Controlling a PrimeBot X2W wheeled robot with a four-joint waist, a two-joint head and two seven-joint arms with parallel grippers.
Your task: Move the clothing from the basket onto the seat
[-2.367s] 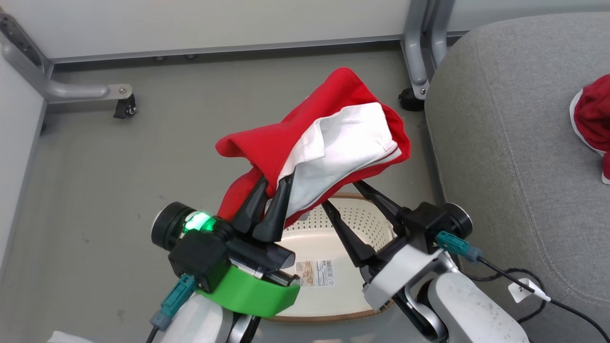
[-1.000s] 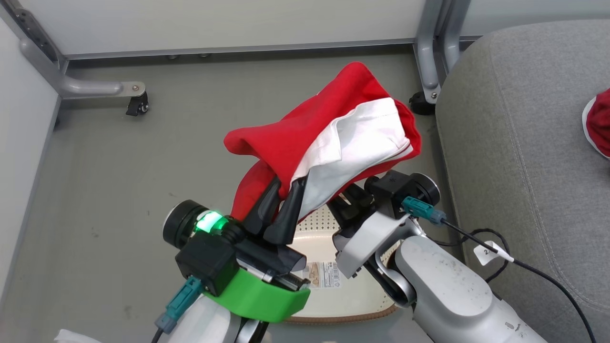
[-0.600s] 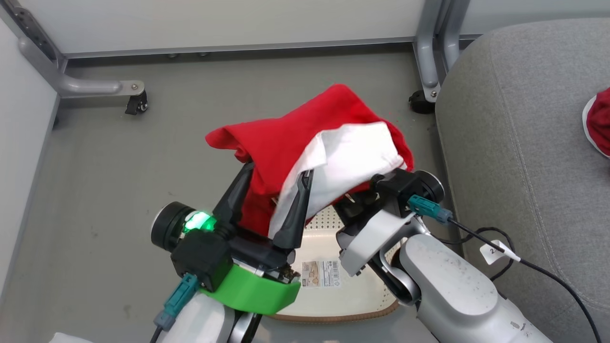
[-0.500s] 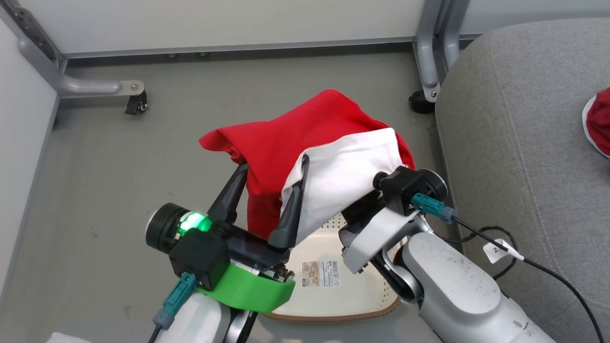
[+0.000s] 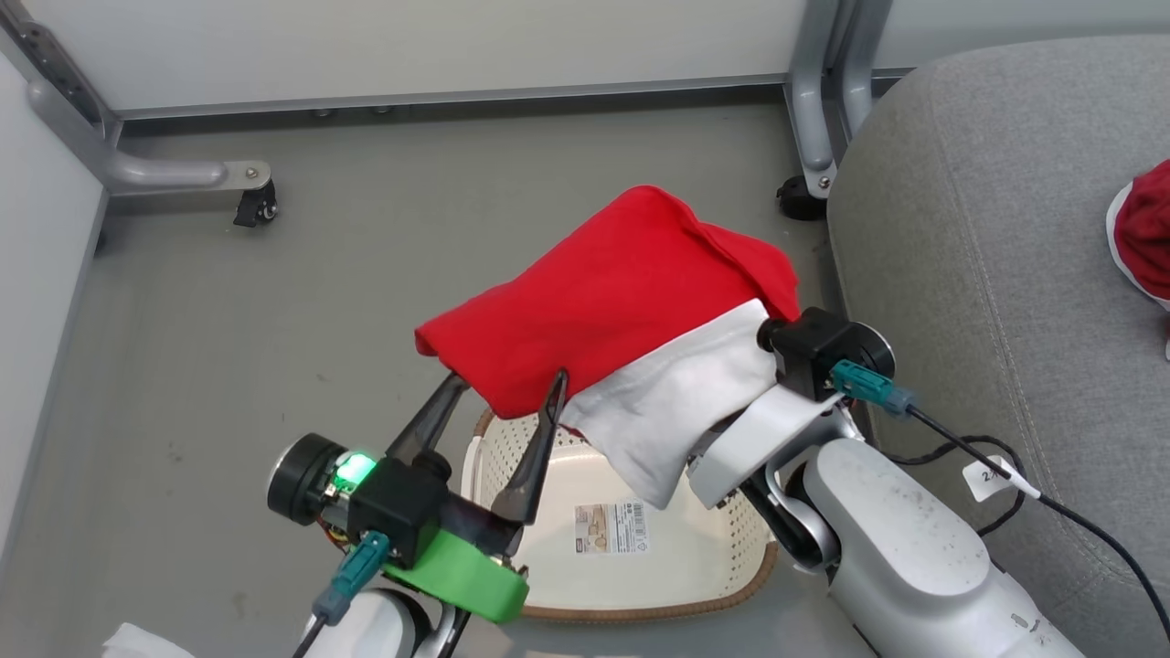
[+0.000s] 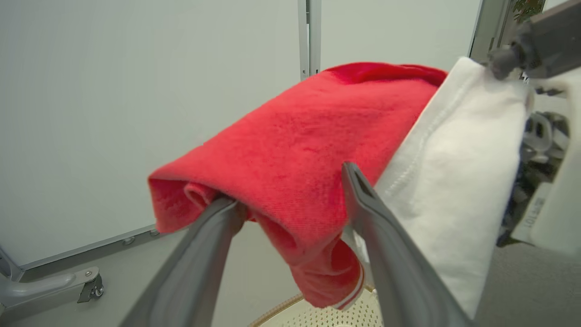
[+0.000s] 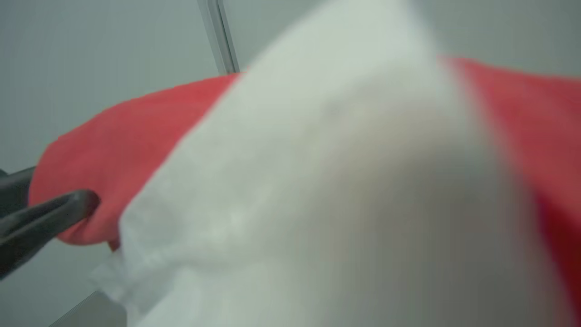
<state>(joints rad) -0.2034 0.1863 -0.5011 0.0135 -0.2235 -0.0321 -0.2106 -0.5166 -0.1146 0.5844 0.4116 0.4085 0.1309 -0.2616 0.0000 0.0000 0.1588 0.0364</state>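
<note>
The clothing (image 5: 612, 292), a red garment with a white panel, hangs in the air above the basket (image 5: 640, 585). My left gripper (image 5: 503, 388) is open, and a red fold of the clothing (image 6: 308, 136) sags between its spread fingers. My right gripper's fingers are hidden under the white panel (image 5: 676, 420); its wrist (image 5: 823, 352) shows at the cloth's right edge and it carries the garment. In the right wrist view the white cloth (image 7: 317, 181) lies close over the lens. The grey seat (image 5: 987, 228) is to the right, with another red garment (image 5: 1143, 228) on it.
The cream basket stands on the grey floor (image 5: 228, 320) and shows a label sticker (image 5: 608, 528) on its bare bottom. A metal frame leg with a castor (image 5: 251, 206) is at the back left and another leg (image 5: 809, 110) beside the seat. A black cable (image 5: 1051, 516) trails from my right wrist.
My left gripper opened, let go of the clothing and drew back and down. The garment sagged and now hangs from my right gripper, which has shifted slightly right.
</note>
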